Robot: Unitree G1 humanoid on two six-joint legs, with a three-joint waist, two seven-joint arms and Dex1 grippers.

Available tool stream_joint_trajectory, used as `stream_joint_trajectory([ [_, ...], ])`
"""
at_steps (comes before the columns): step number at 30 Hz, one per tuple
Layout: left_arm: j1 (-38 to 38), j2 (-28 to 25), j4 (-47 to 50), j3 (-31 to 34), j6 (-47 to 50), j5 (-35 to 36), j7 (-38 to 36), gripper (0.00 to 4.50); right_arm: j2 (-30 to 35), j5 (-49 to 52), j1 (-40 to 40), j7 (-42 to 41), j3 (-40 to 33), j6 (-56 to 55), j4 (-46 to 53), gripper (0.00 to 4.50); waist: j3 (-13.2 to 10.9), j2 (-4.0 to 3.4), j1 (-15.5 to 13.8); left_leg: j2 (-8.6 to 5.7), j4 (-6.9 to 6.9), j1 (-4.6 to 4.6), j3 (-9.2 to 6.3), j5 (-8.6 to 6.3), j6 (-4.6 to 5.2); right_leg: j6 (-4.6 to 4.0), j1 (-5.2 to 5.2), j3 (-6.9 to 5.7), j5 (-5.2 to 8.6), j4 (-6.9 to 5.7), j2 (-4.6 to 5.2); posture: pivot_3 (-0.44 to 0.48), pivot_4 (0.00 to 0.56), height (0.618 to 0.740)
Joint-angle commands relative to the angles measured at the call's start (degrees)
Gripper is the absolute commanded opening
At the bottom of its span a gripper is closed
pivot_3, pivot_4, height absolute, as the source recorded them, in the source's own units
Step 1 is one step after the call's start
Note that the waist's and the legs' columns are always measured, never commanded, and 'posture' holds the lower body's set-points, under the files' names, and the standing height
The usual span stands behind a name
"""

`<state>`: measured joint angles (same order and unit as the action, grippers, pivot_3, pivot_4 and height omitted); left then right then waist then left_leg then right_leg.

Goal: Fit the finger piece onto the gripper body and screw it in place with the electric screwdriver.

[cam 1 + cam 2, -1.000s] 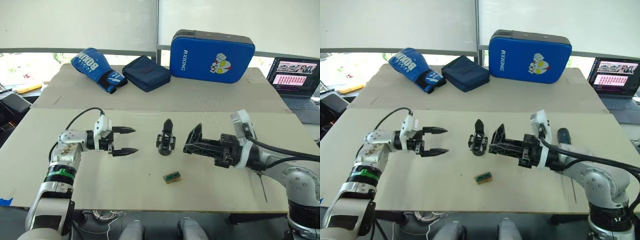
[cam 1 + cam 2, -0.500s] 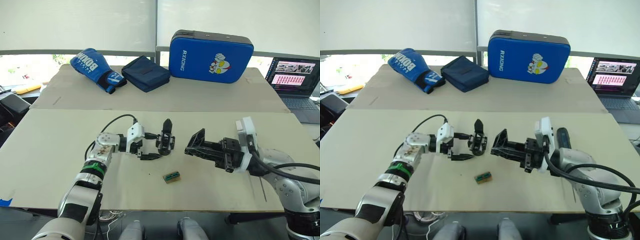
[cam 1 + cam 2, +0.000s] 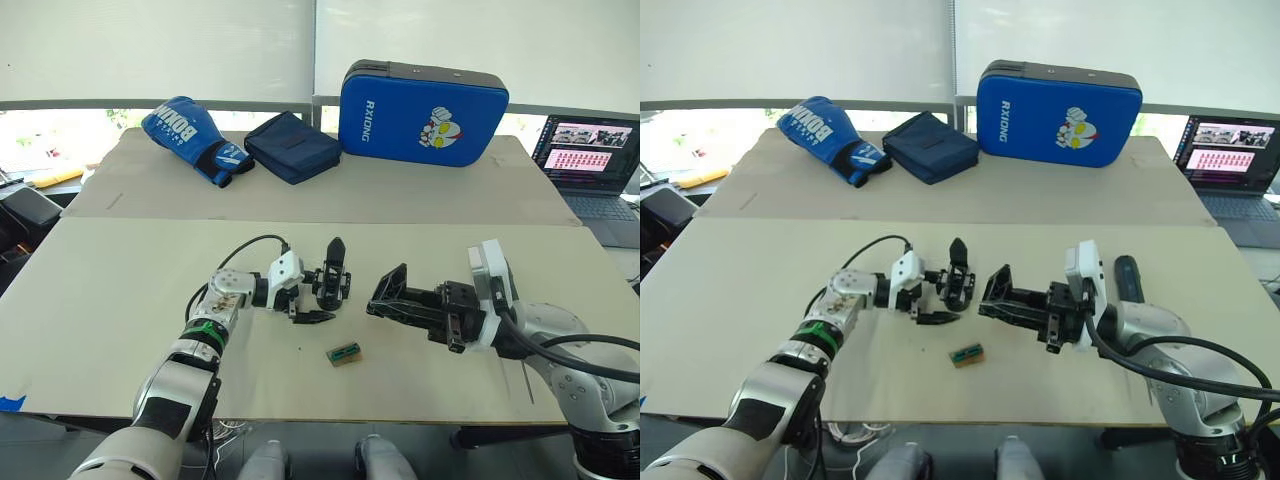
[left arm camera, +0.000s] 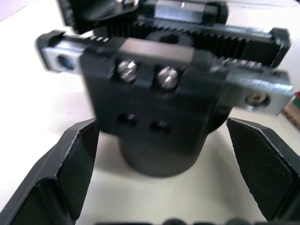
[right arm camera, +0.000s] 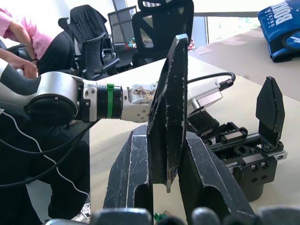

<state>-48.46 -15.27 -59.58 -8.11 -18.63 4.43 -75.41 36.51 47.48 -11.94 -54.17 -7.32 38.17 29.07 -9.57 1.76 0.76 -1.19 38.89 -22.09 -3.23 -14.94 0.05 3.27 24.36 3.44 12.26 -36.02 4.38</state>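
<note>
Left eye view: the left gripper [image 3: 312, 298] is seen with its jaws spread wide on either side of the gripper body [image 3: 332, 278], which stands upright on the desk [image 3: 120, 290]. From the left wrist, the round dark base of the body sits between the two black fingers [image 4: 70, 164], with a gap left on each side, so nothing is clamped yet. The body's single pointed finger rises straight up, its long axis vertical, just beyond the left jaws' tips. The left arm is stretched low and nearly flat across the desk, its wrist level with the base.

To the right, the right gripper [image 3: 385, 296] is closed on the finger piece [image 5: 168, 112], which is pinched between the jaws with its long axis standing up out of them and its narrower end uppermost. These jaws point toward the gripper body, which lies just ahead of them, near but apart. The right forearm lies low over the desk, elbow bent outward. The left arm is judged the nearer of the two to the body; the coming move turns on the wedge being carried across that short gap.

The electric screwdriver [image 3: 1126, 277] lies on the desk behind the right wrist.
</note>
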Motion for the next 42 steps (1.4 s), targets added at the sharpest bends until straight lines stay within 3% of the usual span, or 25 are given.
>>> stream_joint_trajectory([
  [1,-1.3,0.35,-1.07,-0.05,-1.01,-1.01,-0.15,3.97,0.68,1.28,0.25,0.29,-0.64,-0.6,2.34,0.38,0.0,0.0,0.0,0.0,0.0,0.0,0.0,0.0,0.0,0.0,0.0,0.0,0.0,0.0,0.0,0.0,0.15,0.74],
  [5,-1.14,0.42,-1.64,0.02,-1.24,-1.36,0.19,2.31,0.8,1.51,0.31,0.5,-0.55,-0.54,2.57,0.38,0.0,0.0,0.02,0.0,-0.01,0.02,0.0,0.0,0.0,0.0,0.0,0.0,0.0,-0.01,-0.01,0.0,0.15,0.74],
  [13,0.16,0.76,0.23,-0.02,-1.33,-1.35,0.03,2.3,-1.95,-2.89,-5.8,0.91,4.52,-3.52,0.02,0.38,0.0,0.0,0.08,0.01,0.0,0.05,0.0,0.0,0.0,0.0,-0.02,0.0,0.0,-0.04,-0.01,0.0,0.15,0.74],
  [20,1.35,0.86,2.41,-0.33,0.15,-1.2,-0.7,2.3,-5.71,-15.97,-16.0,-2.16,15.93,-11.06,-11.97,0.38,0.0,-0.01,0.03,-0.01,0.02,0.04,0.01,0.0,0.0,0.0,-0.01,0.0,0.0,-0.05,-0.01,0.0,0.15,0.74],
  [24,1.88,0.71,3.06,-0.53,1.25,-1.46,-0.49,2.3,-7.79,-19.56,-19.06,-3.81,18.97,-13.36,-18.16,0.38,0.0,-0.01,0.01,-0.02,0.03,0.04,-0.01,0.0,0.0,0.0,0.0,0.0,0.0,-0.05,0.0,0.0,0.15,0.74],
  [42,4.16,-0.01,5.66,-1.29,2.61,-1.92,-0.3,2.3,-9.92,-30.01,-22.43,-9.15,22.42,-21.48,-31.98,0.38,0.02,-0.04,0.14,-0.01,0.02,0.11,0.01,0.0,0.0,-0.01,-0.01,0.0,-0.01,-0.1,-0.01,0.0,0.15,0.74],
])
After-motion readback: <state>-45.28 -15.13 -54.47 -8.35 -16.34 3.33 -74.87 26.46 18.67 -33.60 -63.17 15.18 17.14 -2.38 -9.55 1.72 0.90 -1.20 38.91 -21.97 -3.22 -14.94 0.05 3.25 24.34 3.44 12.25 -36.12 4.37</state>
